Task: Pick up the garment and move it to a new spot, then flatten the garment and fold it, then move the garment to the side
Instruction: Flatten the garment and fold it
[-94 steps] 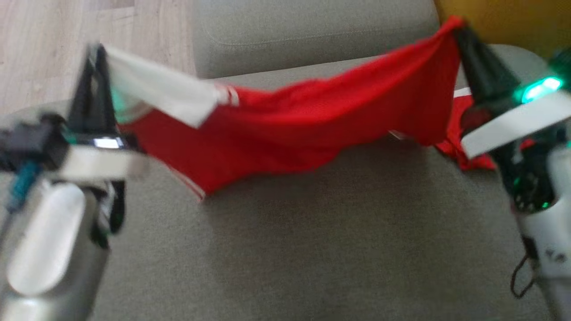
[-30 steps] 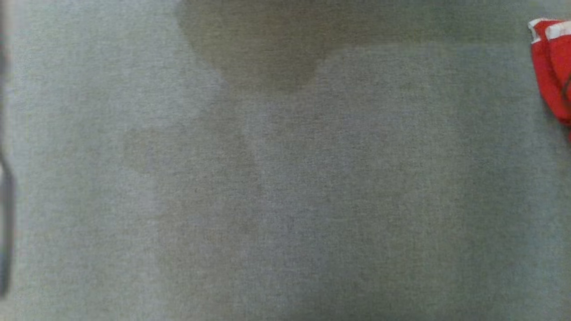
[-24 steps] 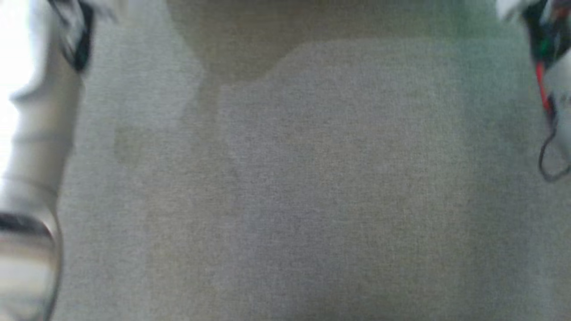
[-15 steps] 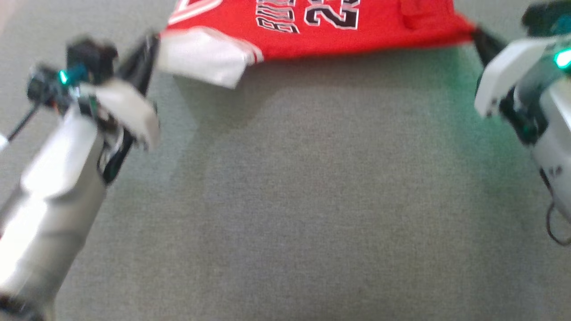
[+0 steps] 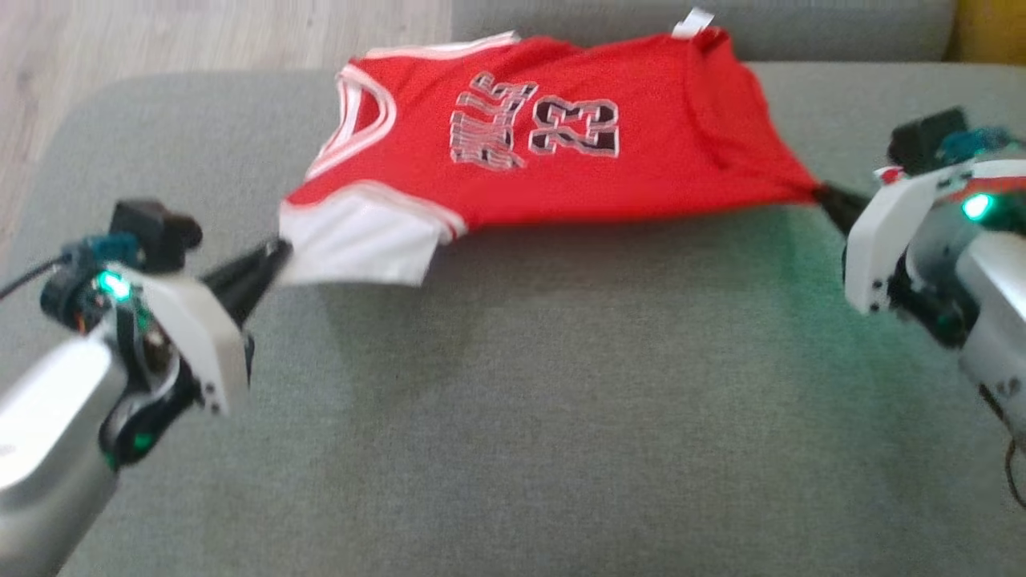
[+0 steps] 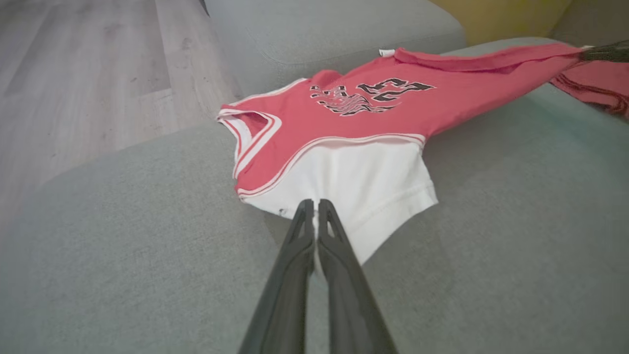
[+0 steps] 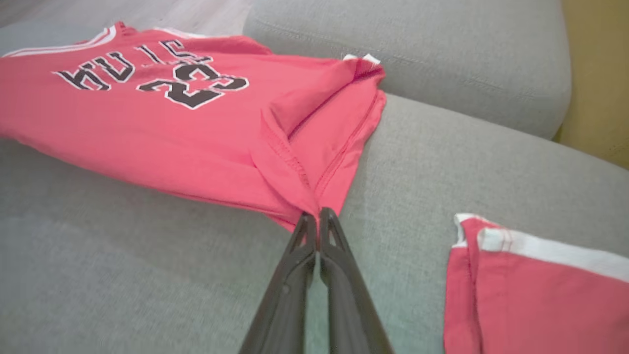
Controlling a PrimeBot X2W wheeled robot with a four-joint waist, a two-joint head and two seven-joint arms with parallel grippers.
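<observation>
The garment (image 5: 553, 152) is a red basketball jersey with white sleeves and black lettering, spread chest-up across the grey sofa seat (image 5: 513, 417). My left gripper (image 5: 276, 252) is shut on its white sleeve (image 6: 363, 182) at the near left corner; the wrist view shows the closed fingertips (image 6: 314, 209) pinching the cloth. My right gripper (image 5: 822, 196) is shut on the red hem corner (image 7: 304, 196) at the right, fingertips (image 7: 317, 216) together. The jersey's near edge is pulled taut between the two grippers.
A second red garment with white trim (image 7: 535, 290) lies on the seat to the right of my right gripper. The sofa back (image 7: 442, 54) rises behind the jersey. Wooden floor (image 6: 88, 83) lies beyond the seat's left edge.
The head camera swung a lot between frames. The jersey, earlier hanging bunched between the raised grippers, now lies spread on the seat with both grippers low and still holding its corners.
</observation>
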